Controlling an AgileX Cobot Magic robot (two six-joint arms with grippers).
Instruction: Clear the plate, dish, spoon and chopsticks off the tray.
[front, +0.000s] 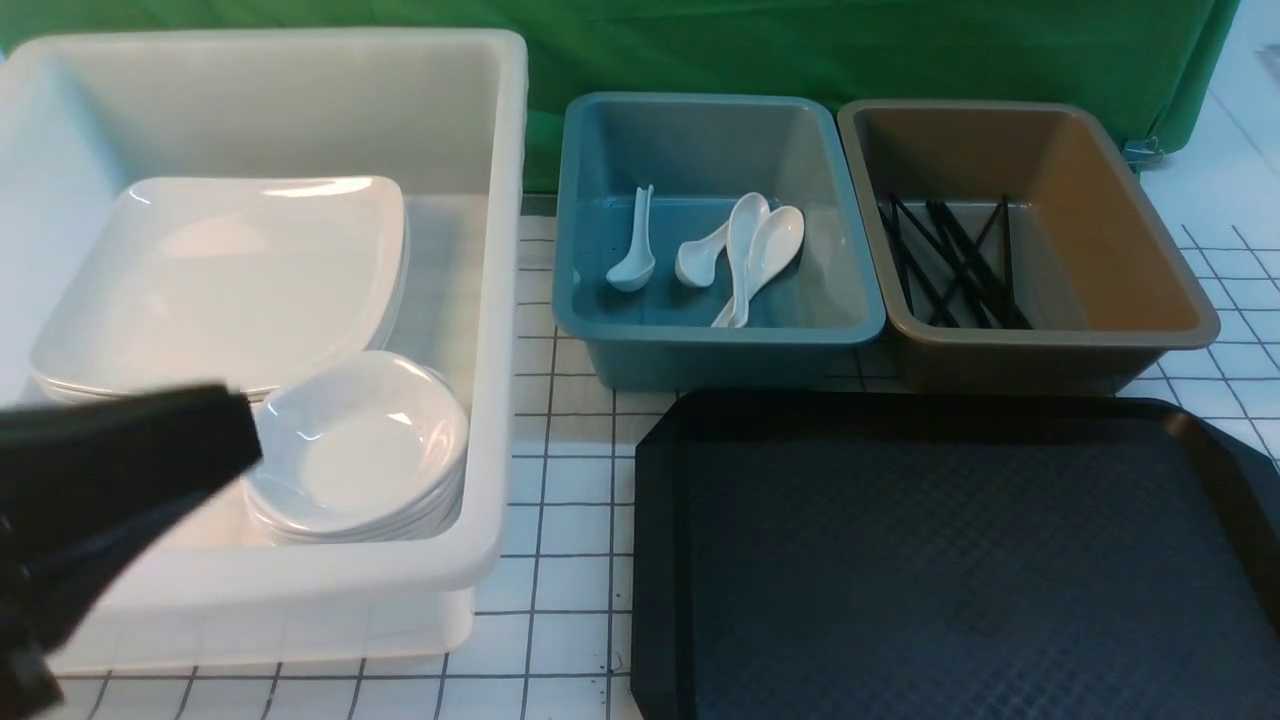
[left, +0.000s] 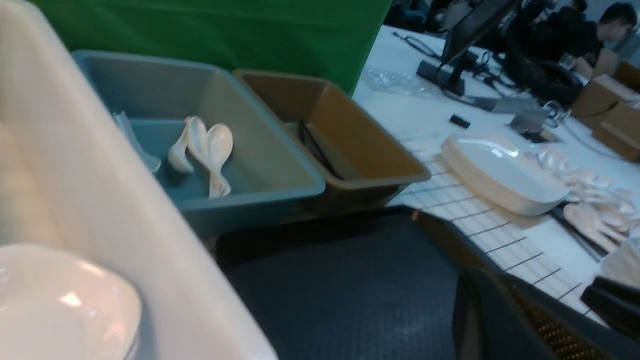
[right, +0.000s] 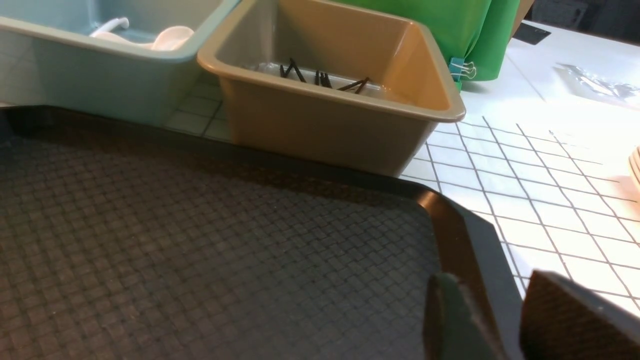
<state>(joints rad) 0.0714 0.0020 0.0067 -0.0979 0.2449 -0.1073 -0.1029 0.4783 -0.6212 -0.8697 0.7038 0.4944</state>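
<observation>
Tableware sorted by kind: plate (front: 220, 280) in the white tub at ten o'clock, spoon (front: 765, 255) in the blue bin, chopsticks (front: 950, 262) in the brown one. Tray (front: 950, 560) bare. My left jaws (front: 120, 470) sit closed and empty; right jaws (right: 500, 320) part-open over the tray's corner.

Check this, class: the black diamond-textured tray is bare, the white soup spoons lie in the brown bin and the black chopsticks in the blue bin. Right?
The bins are swapped. In the front view, the white soup spoons lie in the blue bin and the black chopsticks in the brown bin. The black tray is bare.

Laboratory workspace: green backdrop cloth (front: 700, 50), gridded white tabletop (front: 560, 500), computer monitor (left: 475, 30) and seated workers (left: 607, 30) behind.
</observation>
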